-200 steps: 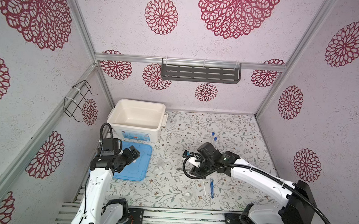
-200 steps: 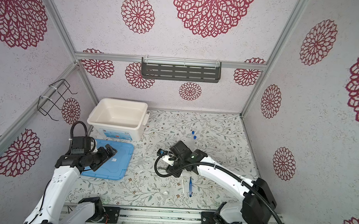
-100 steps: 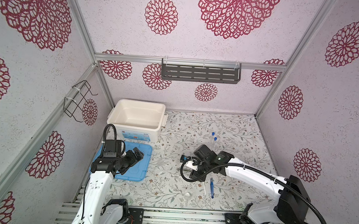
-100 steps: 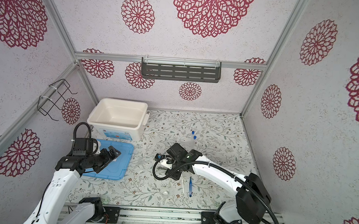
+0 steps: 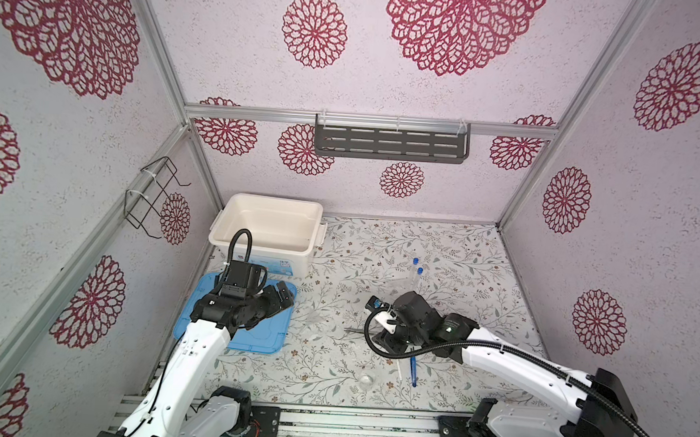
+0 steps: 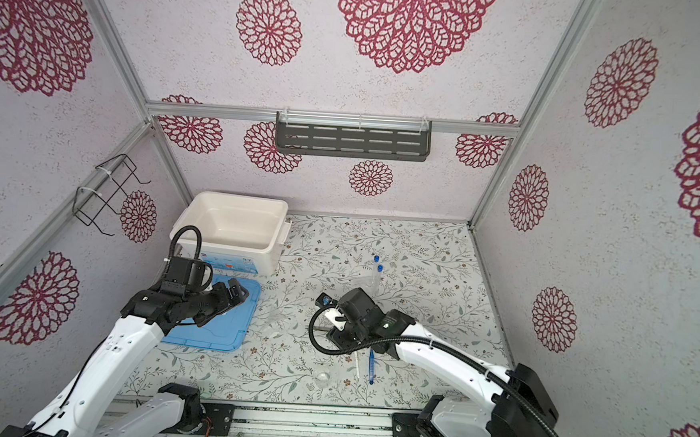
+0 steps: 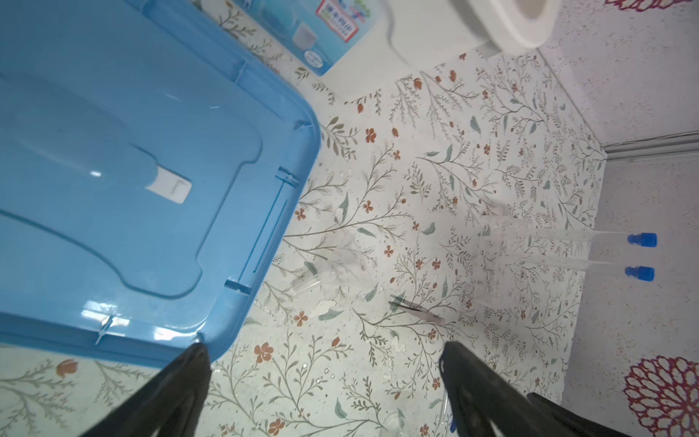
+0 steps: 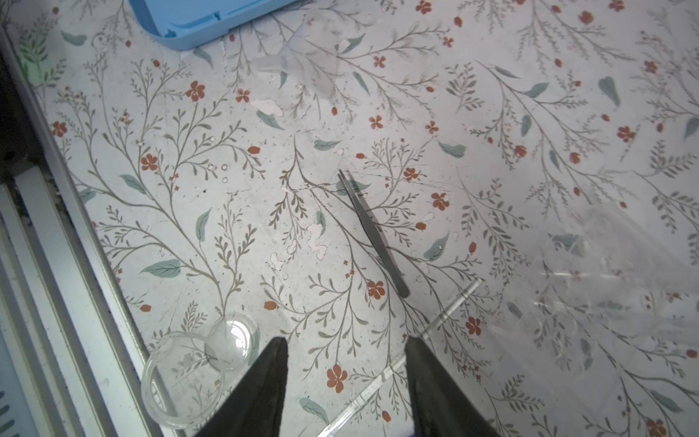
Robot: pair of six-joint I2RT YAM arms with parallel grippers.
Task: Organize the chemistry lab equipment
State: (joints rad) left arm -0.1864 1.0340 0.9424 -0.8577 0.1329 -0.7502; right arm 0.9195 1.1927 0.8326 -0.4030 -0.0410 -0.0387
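- While the left jaws stand wide and empty over an edge of the blue lid (image 7: 113, 151), they touch none of the lab things.
- The right jaws are partly apart and hold nothing. They hang low over the bench (image 5: 461, 276), mid-front.
- Grey metal tweezers (image 8: 372, 230) lie flat on the bench just ahead of the right jaw tips, apart from them.
- A thin rod (image 8: 450, 306) runs slantwise under one right jaw tip; whether they touch I cannot tell.
- Blue tweezers (image 5: 414, 369) lie just beside the rod, near the front of the bench, partly under the right arm.
- A small clear dish (image 8: 181, 378) sits near the front edge.
- Two test tubes (image 7: 567, 236) lie side by side — blue caps toward the back wall — beyond the right wrist.
- A clear funnel (image 8: 302, 60) lies between the lid and the grey tweezers.
- The white box (image 5: 272, 200) stands open in the back left corner, just behind the lid.
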